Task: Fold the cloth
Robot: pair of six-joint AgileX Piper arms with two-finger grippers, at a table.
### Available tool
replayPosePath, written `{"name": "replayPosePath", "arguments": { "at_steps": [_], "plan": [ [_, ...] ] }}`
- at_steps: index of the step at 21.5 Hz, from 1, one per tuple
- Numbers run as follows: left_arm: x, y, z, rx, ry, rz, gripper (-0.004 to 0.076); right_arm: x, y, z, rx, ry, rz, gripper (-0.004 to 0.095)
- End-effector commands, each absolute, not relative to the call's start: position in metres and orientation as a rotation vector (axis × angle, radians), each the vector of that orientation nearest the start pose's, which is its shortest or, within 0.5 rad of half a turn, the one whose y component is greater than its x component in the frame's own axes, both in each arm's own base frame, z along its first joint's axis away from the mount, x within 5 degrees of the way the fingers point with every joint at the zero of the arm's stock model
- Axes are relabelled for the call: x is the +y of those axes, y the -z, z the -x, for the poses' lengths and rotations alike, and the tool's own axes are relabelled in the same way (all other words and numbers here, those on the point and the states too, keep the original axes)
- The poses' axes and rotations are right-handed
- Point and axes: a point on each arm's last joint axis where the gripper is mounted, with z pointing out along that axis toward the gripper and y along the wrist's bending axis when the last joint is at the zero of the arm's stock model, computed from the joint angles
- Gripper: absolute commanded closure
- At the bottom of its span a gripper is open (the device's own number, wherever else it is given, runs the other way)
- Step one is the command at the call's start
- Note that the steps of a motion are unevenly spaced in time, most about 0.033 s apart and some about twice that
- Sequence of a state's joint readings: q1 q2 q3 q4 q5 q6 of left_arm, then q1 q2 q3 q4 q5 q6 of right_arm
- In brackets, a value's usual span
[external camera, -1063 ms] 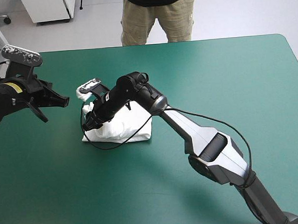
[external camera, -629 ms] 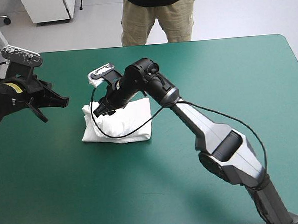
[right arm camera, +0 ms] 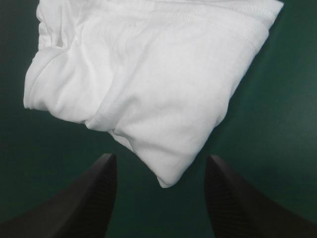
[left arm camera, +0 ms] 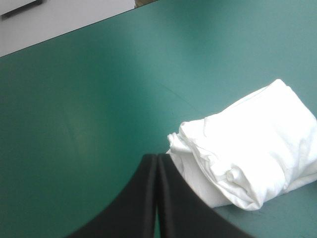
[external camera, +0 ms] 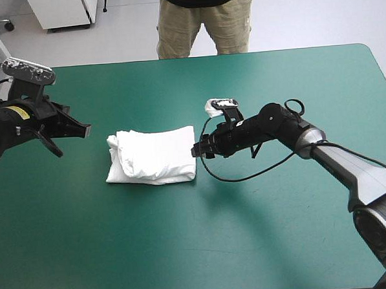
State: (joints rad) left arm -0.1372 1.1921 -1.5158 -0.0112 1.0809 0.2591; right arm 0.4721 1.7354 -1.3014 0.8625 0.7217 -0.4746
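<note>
One T-shirt [external camera: 153, 156], a folded bundle, lies left of the desk's [external camera: 287, 81] middle. Its long axis runs left to right, bunched end toward the left claw [external camera: 85, 131]. Two claws flank it. The left hovers apart, fingers together. The right claw [external camera: 197, 151], fingers spread, is just beside its right edge.

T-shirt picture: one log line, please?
T-shirt: folded bundle | left gripper: shut, beside it | right gripper: open, at its corner

left arm [external camera: 17, 121] hovering, jaws pressed together | right arm [external camera: 279, 122] outstretched, jaws apart
</note>
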Motion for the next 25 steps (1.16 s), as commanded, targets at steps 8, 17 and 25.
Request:
{"name": "replayPosePath", "arguments": {
  "at_steps": [8, 17, 25],
  "plan": [
    [-0.034, -0.482, -0.216, 2.077, -0.001, -0.403, 0.0733, 0.227, -0.222, -0.354, 2.364, -1.159, 0.317, 0.0372],
    [-0.034, -0.482, -0.216, 2.077, -0.002, -0.403, 0.0733, 0.235, -0.243, -0.363, 2.256, -1.219, 0.485, 0.0906],
    [-0.034, -0.481, -0.216, 2.082, 0.003, -0.406, 0.0733, 0.13, -0.287, -0.365, 2.43, -0.661, 0.426, 0.0907]
  ]
}}
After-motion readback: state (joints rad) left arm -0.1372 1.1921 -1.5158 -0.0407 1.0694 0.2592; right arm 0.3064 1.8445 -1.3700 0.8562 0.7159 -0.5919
